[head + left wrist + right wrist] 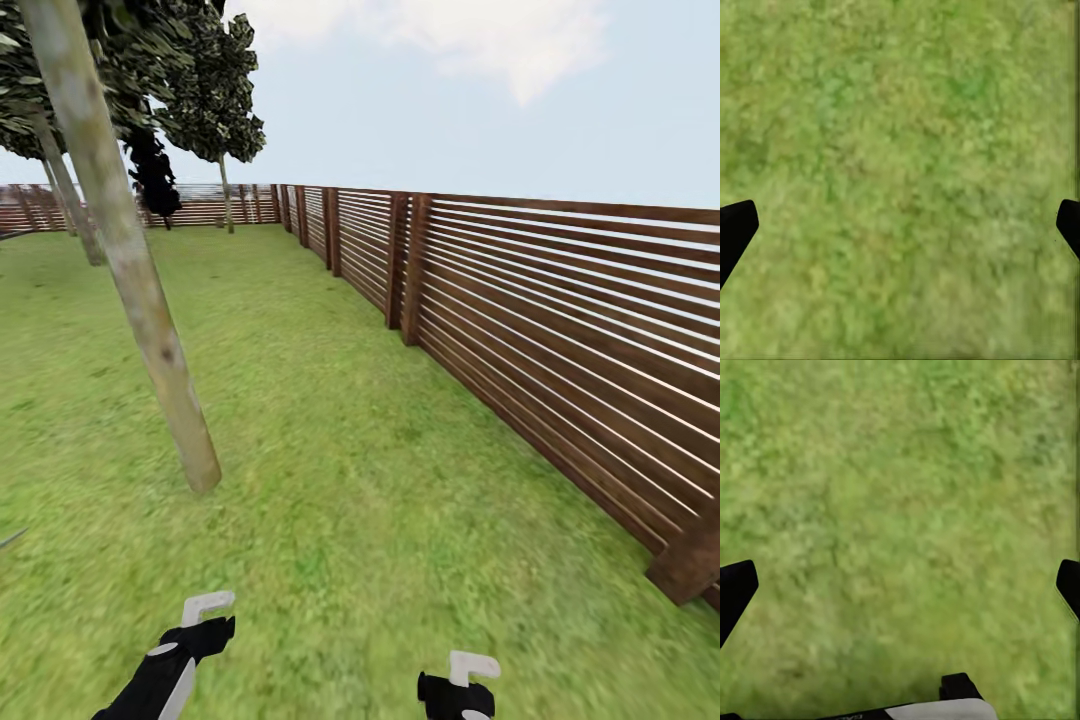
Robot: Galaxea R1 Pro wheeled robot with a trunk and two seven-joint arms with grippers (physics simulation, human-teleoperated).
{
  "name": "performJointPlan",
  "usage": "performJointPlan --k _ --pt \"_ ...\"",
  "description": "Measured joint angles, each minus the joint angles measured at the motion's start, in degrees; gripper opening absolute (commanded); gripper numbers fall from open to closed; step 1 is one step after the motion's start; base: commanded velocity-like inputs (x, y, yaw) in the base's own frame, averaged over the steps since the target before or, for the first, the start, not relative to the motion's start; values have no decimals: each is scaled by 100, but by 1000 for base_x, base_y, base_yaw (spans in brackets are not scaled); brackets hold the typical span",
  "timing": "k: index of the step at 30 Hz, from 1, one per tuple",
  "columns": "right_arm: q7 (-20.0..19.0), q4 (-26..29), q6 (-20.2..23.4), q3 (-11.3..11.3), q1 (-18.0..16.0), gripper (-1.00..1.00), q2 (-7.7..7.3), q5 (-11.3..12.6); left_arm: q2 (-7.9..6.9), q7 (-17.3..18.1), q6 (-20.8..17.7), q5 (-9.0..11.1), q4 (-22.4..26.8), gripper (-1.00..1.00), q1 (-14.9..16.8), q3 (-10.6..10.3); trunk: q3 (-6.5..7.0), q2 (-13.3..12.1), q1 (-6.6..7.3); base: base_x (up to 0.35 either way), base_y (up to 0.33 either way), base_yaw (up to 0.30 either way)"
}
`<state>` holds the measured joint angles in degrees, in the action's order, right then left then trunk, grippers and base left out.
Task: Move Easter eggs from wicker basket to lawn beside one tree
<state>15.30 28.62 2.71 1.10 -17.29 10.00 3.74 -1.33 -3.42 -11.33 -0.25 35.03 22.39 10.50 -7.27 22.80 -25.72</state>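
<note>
Right now the tree (150,330) stands close ahead on the lawn (380,500), a little to the left. Its pale trunk is long and thin, and it leans, with its top tipped to the left and away. The left gripper (207,606) and the right gripper (472,664) hang low over grass, fingers spread wide with nothing between them. A brown fence (560,330) runs along the right. I think the robot is on its way; next it must find the basket and eggs.

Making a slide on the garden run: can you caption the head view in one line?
Both open grippers, left gripper and right gripper, hang over the lawn between a pale tree and the slatted fence.
</note>
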Motion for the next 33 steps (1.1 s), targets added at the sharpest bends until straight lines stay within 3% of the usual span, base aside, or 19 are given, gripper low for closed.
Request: performJointPlan --k 33 --pt "-2 -1 0 0 -1 100 0 0 0 0 -1 0 1 100 -1 0 0 0 0 292 -208 97"
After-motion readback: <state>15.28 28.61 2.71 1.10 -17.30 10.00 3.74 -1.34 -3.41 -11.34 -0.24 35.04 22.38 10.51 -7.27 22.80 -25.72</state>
